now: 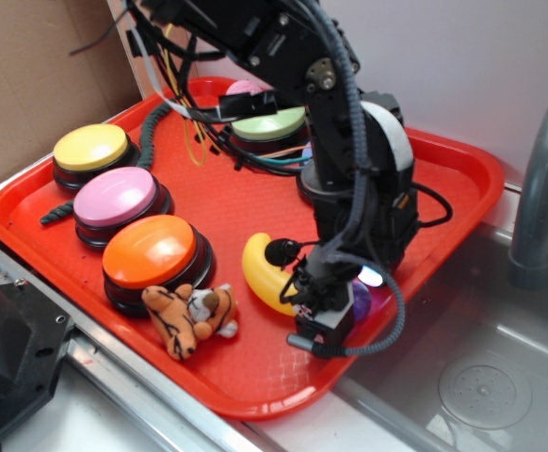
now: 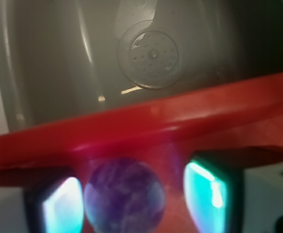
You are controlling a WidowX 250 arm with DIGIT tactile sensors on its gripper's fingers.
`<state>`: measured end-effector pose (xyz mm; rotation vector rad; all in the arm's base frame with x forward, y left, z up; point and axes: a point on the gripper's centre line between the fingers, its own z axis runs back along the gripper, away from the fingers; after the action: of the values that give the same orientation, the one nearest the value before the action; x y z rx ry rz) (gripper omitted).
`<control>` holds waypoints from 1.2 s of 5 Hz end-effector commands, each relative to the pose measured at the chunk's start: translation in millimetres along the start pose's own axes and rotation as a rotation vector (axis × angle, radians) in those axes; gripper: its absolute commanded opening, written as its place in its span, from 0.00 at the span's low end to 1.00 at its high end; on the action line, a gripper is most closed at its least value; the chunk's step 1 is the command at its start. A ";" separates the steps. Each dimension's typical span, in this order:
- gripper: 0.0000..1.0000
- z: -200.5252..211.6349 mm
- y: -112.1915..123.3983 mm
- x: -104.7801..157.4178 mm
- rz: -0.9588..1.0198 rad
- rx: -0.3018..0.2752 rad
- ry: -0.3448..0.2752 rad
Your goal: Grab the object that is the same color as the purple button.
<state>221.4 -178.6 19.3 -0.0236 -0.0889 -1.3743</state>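
Nearest the wrist camera, a small dark purple mottled ball (image 2: pixel 123 195) is sitting between the end effector's two fingers (image 2: pixel 207 191), which are glowing teal along their inner faces. A narrow gap is showing between the ball and the right-hand finger; the left-hand finger looks to be just beside or touching it, too blurred to say which. End effector (image 1: pixel 335 303) spread, not yet clenched on the ball.

From the room view, the black robot arm is reaching down to the near right part of the red plastic tray (image 1: pixel 462 169), close to its rim. A sliver of purple (image 1: pixel 361 298) is peeking out just behind the end effector. Beyond the tray rim a grey sink basin (image 2: pixel 49 68) with a round perforated drain (image 2: pixel 152 54) is lying in view.

Just left of the end effector, a yellow plastic banana (image 1: pixel 260 273) is lying on the tray. Further left, a small striped orange plush tiger (image 1: pixel 189 317) is resting against a large orange-topped push button (image 1: pixel 152 252). Behind that are standing a pink-topped button (image 1: pixel 116 196) and a yellow-topped button (image 1: pixel 90 148). At the back, a green-topped button (image 1: pixel 269 125) is partly hidden by cables and arm. Purple button not identifiable from here; the arm is covering that area.
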 end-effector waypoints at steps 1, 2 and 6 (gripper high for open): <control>0.00 9.9 -6.2 9.0 0.014 0.015 -0.069; 0.00 23.8 3.0 0.0 0.187 0.049 -0.054; 0.00 146.5 39.8 -106.9 1.039 0.091 0.089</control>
<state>235.2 -39.4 141.0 0.0607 0.0201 -0.3254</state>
